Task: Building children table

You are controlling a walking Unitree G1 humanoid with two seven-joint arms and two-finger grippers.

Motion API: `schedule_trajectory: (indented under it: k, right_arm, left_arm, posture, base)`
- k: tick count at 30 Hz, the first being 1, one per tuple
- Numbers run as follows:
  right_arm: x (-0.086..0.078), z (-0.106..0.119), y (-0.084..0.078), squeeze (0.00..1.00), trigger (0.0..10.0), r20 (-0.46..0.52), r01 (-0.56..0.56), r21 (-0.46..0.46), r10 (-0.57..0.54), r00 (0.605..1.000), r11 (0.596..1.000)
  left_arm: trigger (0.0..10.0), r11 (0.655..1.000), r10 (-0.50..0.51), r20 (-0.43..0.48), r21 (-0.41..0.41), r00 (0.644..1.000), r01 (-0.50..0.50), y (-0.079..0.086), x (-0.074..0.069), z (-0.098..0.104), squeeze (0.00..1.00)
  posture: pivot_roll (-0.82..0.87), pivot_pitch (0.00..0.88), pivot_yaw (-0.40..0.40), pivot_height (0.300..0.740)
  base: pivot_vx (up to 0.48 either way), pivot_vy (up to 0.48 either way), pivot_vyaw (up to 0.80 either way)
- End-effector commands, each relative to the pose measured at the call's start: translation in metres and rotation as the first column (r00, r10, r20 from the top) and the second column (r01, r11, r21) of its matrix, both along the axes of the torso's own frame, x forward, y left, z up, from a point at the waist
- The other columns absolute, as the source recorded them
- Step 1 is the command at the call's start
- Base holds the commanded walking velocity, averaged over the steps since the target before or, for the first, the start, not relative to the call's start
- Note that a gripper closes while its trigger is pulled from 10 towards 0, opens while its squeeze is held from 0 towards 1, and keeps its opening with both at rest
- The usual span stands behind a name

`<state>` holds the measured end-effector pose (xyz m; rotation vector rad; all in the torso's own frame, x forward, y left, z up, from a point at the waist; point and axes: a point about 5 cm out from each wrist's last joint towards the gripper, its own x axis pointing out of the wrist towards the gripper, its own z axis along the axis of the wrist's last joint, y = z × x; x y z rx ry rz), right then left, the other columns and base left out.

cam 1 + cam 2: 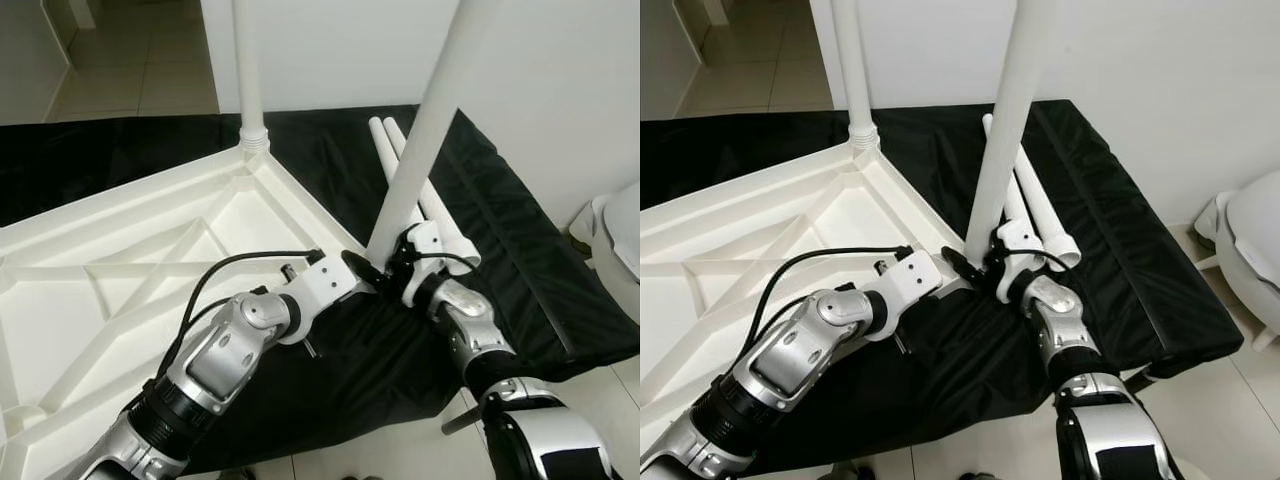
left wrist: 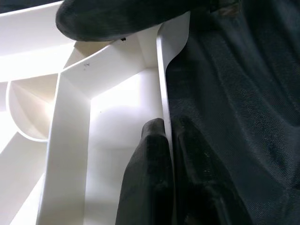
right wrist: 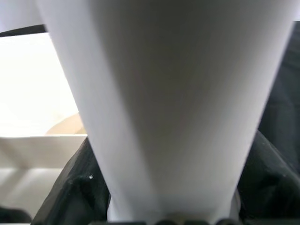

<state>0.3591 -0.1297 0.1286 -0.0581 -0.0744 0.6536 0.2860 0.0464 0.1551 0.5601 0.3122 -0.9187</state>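
One white plastic leg stands fitted in the upturned white ribbed tabletop; a second white tubular leg, pinched by the right pincer, is judged mid-seating at the corner whose rim the left pincer is pinching, and two white spare legs are left on the black cloth.

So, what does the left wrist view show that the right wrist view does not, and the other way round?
Left wrist view alone: the left gripper shut on the thin rim of the tabletop, one black finger inside the rim and one outside, with the ribs of the underside beside it.

Right wrist view alone: the white leg seen close up, with the right gripper's dark fingers on both sides of it.

Both share: a white part of the tabletop and the black cloth under it.
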Motion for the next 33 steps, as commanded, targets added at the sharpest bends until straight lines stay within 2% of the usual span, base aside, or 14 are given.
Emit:
schedule_trajectory:
  k: [1, 3, 6, 11, 15, 16, 17, 18, 20, 24, 26, 30, 31, 33]
  right_arm:
    - [0.001, -0.016, -0.038, 0.0, 10.0, -0.094, 0.269, 0.003, -0.268, 0.959, 0.963]
    - [0.001, -0.017, -0.038, 0.0, 10.0, -0.104, 0.309, 0.007, -0.306, 0.946, 0.951]
    - [0.0, -0.023, -0.039, 0.0, 10.0, -0.144, 0.431, 0.006, -0.426, 0.893, 0.902]
    - [-0.002, -0.026, -0.034, 0.0, 10.0, -0.146, 0.486, 0.012, -0.479, 0.866, 0.874]
    - [-0.015, -0.026, -0.017, 0.0, 10.0, -0.102, 0.64, 0.018, -0.636, 0.765, 0.768]
    - [-0.015, -0.026, -0.017, 0.0, 10.0, -0.102, 0.64, 0.018, -0.636, 0.765, 0.768]
    - [-0.017, -0.026, -0.015, 0.0, 10.0, -0.095, 0.669, 0.016, -0.665, 0.741, 0.743]
    - [-0.017, -0.026, -0.015, 0.0, 10.0, -0.095, 0.669, 0.016, -0.665, 0.741, 0.743]
    - [-0.024, -0.027, -0.011, 0.0, 10.0, -0.091, 0.734, 0.023, -0.729, 0.678, 0.679]
    - [-0.028, -0.028, -0.005, 0.0, 10.0, -0.097, 0.738, 0.03, -0.733, 0.673, 0.674]
    - [-0.028, -0.027, -0.01, 0.0, 10.0, -0.088, 0.749, 0.015, -0.745, 0.661, 0.662]
    - [-0.028, -0.028, -0.013, 0.0, 10.0, -0.086, 0.748, 0.01, -0.745, 0.661, 0.663]
    - [-0.029, -0.027, -0.012, 1.0, 10.0, -0.081, 0.746, 0.012, -0.743, 0.664, 0.665]
    - [-0.03, -0.026, -0.01, 1.0, 10.0, -0.08, 0.742, 0.02, -0.739, 0.669, 0.67]
  left_arm:
    - [10.0, 0.995, -0.097, 0.037, -0.031, 0.995, 0.099, -0.011, -0.009, 0.012, 0.0]
    - [10.0, 0.994, -0.099, 0.037, -0.031, 0.994, 0.1, -0.012, -0.01, 0.012, 0.0]
    - [10.0, 0.994, -0.103, 0.038, -0.03, 0.994, 0.104, -0.013, -0.01, 0.012, 0.0]
    - [10.0, 0.994, -0.104, 0.037, -0.03, 0.994, 0.105, -0.013, -0.011, 0.012, 0.0]
    - [10.0, 0.994, -0.104, 0.036, -0.028, 0.994, 0.105, -0.012, -0.011, 0.011, 0.0]
    - [10.0, 0.994, -0.104, 0.036, -0.028, 0.994, 0.105, -0.012, -0.011, 0.011, 0.0]
    - [10.0, 0.994, -0.104, 0.036, -0.028, 0.994, 0.106, -0.012, -0.011, 0.011, 0.0]
    - [10.0, 0.994, -0.104, 0.036, -0.028, 0.994, 0.106, -0.012, -0.011, 0.011, 0.0]
    - [10.0, 0.994, -0.107, 0.036, -0.028, 0.994, 0.108, -0.013, -0.012, 0.011, 0.0]
    - [10.0, 0.993, -0.111, 0.035, -0.028, 0.993, 0.112, -0.014, -0.012, 0.01, 0.0]
    - [10.0, 0.993, -0.114, 0.035, -0.025, 0.993, 0.115, -0.014, -0.012, 0.01, 0.0]
    - [10.0, 0.993, -0.116, 0.034, -0.023, 0.993, 0.117, -0.014, -0.012, 0.009, 0.0]
    - [10.0, 0.993, -0.117, 0.034, -0.023, 0.993, 0.118, -0.014, -0.012, 0.009, 0.0]
    - [10.0, 0.993, -0.117, 0.034, -0.023, 0.992, 0.118, -0.014, -0.012, 0.009, 0.0]
  posture:
    - [0.0, 0.097, -0.005, 0.74]
    - [0.0, 0.095, -0.007, 0.74]
    - [0.0, 0.093, -0.012, 0.74]
    - [0.01, 0.091, -0.016, 0.74]
    - [0.01, 0.085, -0.022, 0.74]
    - [0.01, 0.085, -0.022, 0.74]
    - [0.01, 0.085, -0.022, 0.74]
    - [0.01, 0.085, -0.022, 0.74]
    - [0.01, 0.082, -0.026, 0.74]
    - [0.01, 0.078, -0.026, 0.74]
    - [0.01, 0.077, -0.026, 0.74]
    - [0.0, 0.076, -0.025, 0.74]
    - [0.0, 0.074, -0.025, 0.74]
    - [0.0, 0.074, -0.025, 0.74]
  base:
    - [0.0, 0.0, 0.0]
    - [0.0, 0.0, 0.0]
    - [0.0, 0.0, 0.0]
    - [0.0, 0.0, 0.0]
    - [0.0, 0.0, 0.0]
    - [0.0, 0.0, 0.0]
    - [0.0, 0.0, 0.0]
    - [0.0, 0.0, 0.0]
    - [0.0, 0.0, 0.0]
    - [0.0, 0.0, 0.0]
    - [0.0, 0.0, 0.0]
    - [0.0, 0.0, 0.0]
    - [0.0, 0.0, 0.0]
    - [0.0, 0.0, 0.0]
